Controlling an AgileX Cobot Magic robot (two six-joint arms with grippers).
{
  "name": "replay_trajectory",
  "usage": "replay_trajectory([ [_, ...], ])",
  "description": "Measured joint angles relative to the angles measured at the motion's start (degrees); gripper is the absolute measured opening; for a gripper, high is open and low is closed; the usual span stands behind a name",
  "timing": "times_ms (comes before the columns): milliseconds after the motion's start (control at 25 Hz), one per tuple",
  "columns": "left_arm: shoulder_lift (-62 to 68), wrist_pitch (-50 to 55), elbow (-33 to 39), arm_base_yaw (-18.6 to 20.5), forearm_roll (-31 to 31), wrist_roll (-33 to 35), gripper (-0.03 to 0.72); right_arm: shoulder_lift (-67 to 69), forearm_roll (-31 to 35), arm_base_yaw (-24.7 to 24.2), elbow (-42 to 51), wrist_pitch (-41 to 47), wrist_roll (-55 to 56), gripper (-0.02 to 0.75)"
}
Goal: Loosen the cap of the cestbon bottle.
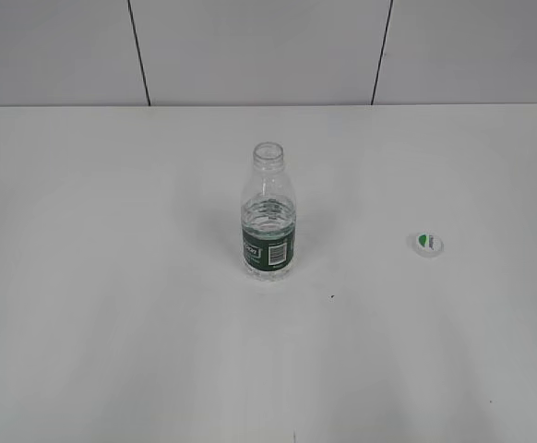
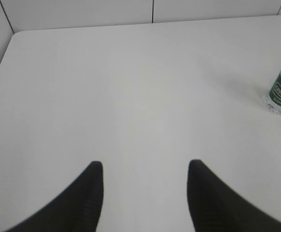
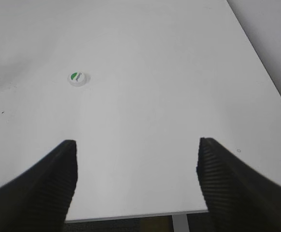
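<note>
Plastic bottle: one small clear cestbon bottle (image 1: 268, 214) with a dark green label band, upright near the tabletop's (image 1: 112, 305) middle, neck uncapped.
Cap: one small round white screw cap (image 1: 427, 244) with a green patch, lying flat, well apart from the bottle toward the right edge.
Surface: plain white tabletop; pale panelled wall (image 1: 250, 46) behind the far edge.
Open room: bare tabletop on all sides of both.
Left fingers (image 2: 145, 193): apart, gripping nothing, over the left part.
Right fingers (image 3: 136, 179): wide apart, gripping nothing, at the near edge.

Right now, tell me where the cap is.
The cap lies off the cestbon bottle, on the table to the bottle's right in the exterior view.
</note>
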Motion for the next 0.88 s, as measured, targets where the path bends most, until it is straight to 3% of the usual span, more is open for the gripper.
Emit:
replay_trajectory([
  [880,0.0,0.0,0.0,0.0,0.0,0.0,0.289,0.0,0.2,0.0,0.1,0.3,-0.2,0.589],
])
